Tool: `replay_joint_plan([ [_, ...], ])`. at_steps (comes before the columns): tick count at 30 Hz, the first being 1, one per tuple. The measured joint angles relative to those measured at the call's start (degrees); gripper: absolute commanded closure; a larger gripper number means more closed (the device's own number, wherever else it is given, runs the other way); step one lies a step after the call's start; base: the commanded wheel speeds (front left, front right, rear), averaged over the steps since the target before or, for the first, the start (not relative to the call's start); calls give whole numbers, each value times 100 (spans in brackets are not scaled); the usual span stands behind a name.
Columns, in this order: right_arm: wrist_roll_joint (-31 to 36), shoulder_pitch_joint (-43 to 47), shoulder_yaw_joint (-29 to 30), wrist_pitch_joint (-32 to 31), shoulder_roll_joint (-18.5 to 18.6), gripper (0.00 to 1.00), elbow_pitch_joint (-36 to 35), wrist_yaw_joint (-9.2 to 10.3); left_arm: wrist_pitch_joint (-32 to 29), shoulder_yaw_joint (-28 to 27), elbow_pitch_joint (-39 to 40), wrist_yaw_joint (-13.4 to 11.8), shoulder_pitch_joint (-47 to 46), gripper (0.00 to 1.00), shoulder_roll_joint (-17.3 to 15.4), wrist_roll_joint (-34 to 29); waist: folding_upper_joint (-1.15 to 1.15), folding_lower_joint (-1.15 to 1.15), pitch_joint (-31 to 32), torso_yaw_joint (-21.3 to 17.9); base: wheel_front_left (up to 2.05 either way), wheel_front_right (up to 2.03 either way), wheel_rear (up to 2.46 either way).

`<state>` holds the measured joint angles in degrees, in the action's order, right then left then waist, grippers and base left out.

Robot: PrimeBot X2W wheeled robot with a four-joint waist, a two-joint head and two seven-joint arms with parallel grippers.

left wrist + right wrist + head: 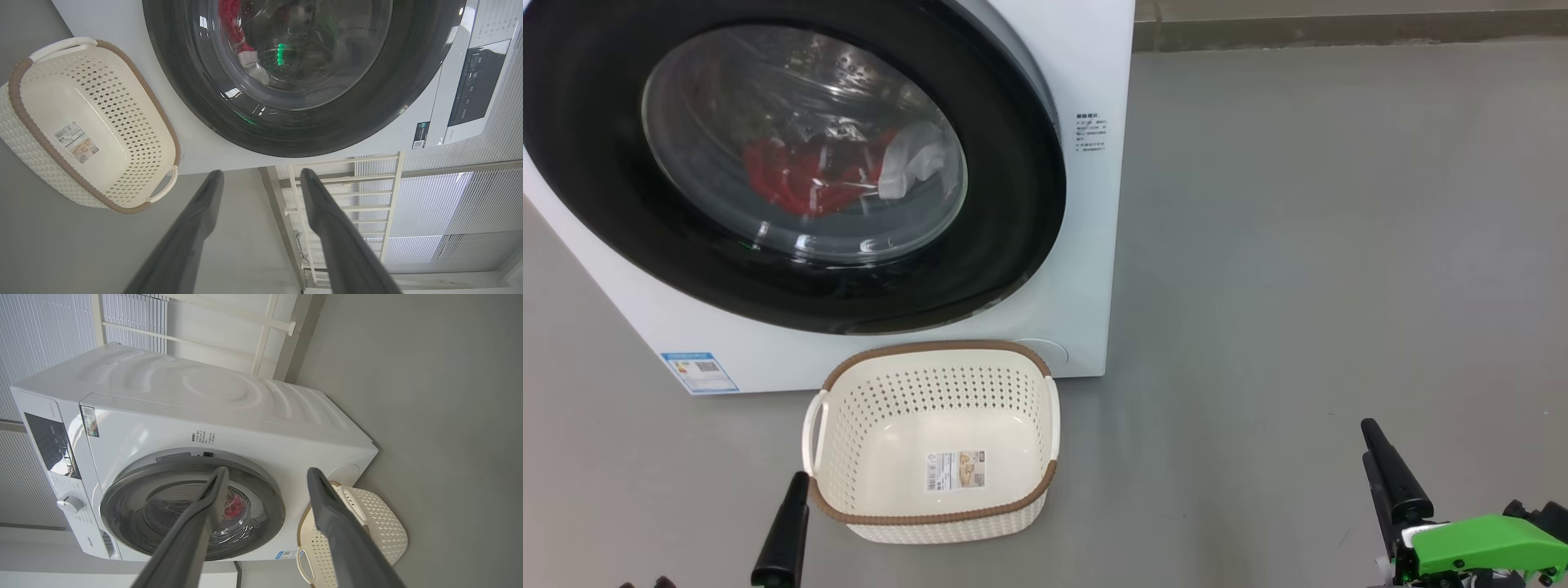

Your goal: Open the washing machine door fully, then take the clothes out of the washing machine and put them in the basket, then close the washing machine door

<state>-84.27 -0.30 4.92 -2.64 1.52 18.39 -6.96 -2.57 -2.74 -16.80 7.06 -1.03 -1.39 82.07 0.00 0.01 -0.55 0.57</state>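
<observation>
Head view: the washing machine door [792, 98], glossy black rim around bulging glass, is sitting shut at upper left, red and white clothes [809, 175] lying behind it; the perforated cream basket [931, 516] at lower centre, long axis left-right, is holding only a paper label [956, 471]. Left wrist view: the left end effector [261, 173] is gaping empty. Right wrist view: the right end effector [267, 471] likewise.

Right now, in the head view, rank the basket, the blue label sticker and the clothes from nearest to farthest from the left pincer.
From the left pincer:
1. basket, right beside it on the floor.
2. blue label sticker, low on the washing machine front.
3. clothes, behind the washing machine door glass, in the drum.
</observation>
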Motion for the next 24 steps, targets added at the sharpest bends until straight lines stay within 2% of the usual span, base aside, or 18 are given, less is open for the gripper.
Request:
replay_joint_plan([
  [15,1056,33,-171,227,63,0,-38,0,227,71,209,0,9,0,1,-1402,0,0,-25,35,0,0,0],
  [24,1692,145,-191,379,105,0,-92,0,378,143,312,-23,133,0,0,-2038,0,-1,6,54,0,0,0],
])
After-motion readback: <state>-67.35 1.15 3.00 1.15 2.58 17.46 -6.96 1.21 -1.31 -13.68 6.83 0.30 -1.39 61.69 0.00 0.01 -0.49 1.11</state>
